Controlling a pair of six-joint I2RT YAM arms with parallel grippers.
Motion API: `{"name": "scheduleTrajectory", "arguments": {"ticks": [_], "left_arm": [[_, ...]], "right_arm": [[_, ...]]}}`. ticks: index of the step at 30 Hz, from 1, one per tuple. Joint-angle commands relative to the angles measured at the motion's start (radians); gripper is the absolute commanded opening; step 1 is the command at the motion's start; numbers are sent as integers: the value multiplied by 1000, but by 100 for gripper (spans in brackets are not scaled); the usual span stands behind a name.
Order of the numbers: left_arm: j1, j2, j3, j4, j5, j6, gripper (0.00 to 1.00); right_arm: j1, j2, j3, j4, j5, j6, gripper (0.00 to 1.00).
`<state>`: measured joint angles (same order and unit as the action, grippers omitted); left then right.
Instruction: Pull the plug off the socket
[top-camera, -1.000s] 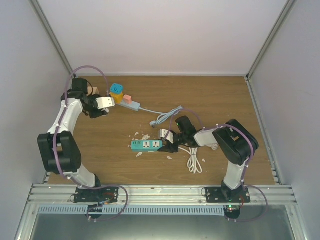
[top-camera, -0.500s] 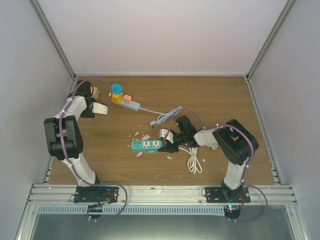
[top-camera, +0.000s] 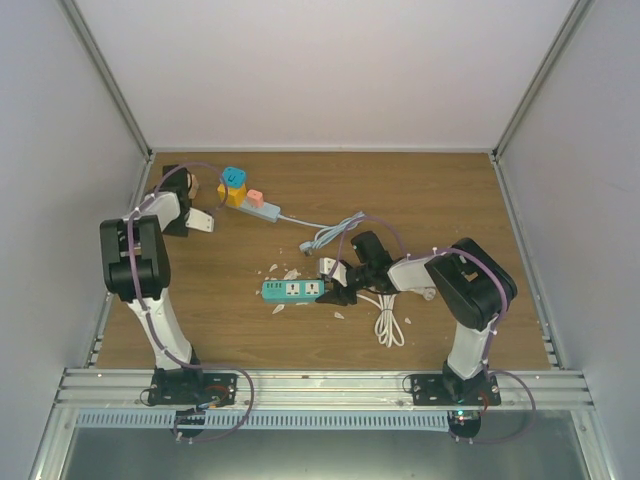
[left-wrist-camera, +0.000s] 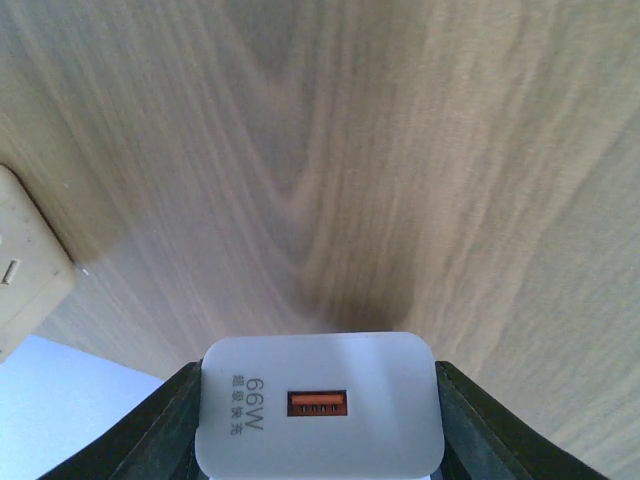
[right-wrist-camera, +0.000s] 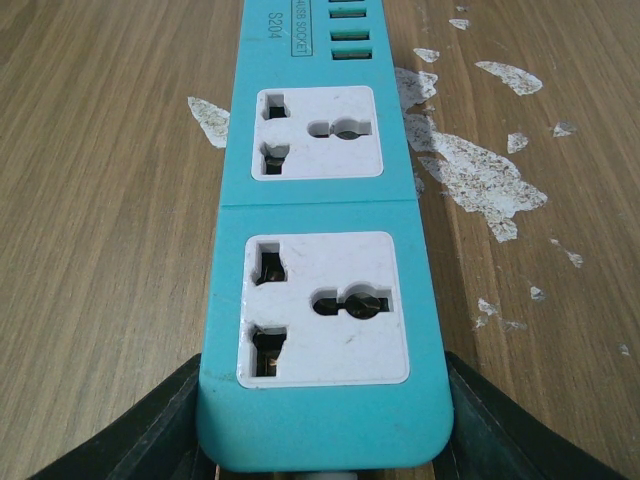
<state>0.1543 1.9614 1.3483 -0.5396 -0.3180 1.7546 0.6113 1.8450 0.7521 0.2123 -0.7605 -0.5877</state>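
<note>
The socket (top-camera: 268, 211), a pale grey-blue power strip, lies at the back left with a blue adapter (top-camera: 233, 177), a yellow plug (top-camera: 234, 195) and a pink plug (top-camera: 254, 199) on it. Its thin cable (top-camera: 305, 222) runs right. My left gripper (top-camera: 196, 222) is shut on a white 66W charger plug (left-wrist-camera: 320, 405), left of the socket and clear of it, just above the wood. My right gripper (top-camera: 338, 292) is shut on the right end of the teal strip (right-wrist-camera: 325, 230), which lies mid-table (top-camera: 292, 289).
A beige block (left-wrist-camera: 28, 268) sits near the left wall (top-camera: 190, 184). A coiled white cable (top-camera: 388, 322) lies right of the teal strip. White flakes (right-wrist-camera: 470, 170) are scattered on the wood around the teal strip. Walls enclose the table on three sides.
My left arm has drawn back toward the left wall, carrying the white charger away from the socket. The right arm and teal strip have not moved.
</note>
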Motion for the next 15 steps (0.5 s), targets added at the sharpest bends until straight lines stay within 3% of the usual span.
{"name": "scheduleTrajectory", "arguments": {"ticks": [1, 7, 15], "left_arm": [[-15, 29, 48, 53, -17, 15, 38], [-37, 53, 61, 35, -15, -17, 45], [-50, 53, 64, 11, 8, -55, 66]], "right_arm": [[2, 23, 14, -13, -15, -6, 38], [0, 21, 16, -13, -14, -8, 40], [1, 14, 18, -17, -14, -8, 48]]}}
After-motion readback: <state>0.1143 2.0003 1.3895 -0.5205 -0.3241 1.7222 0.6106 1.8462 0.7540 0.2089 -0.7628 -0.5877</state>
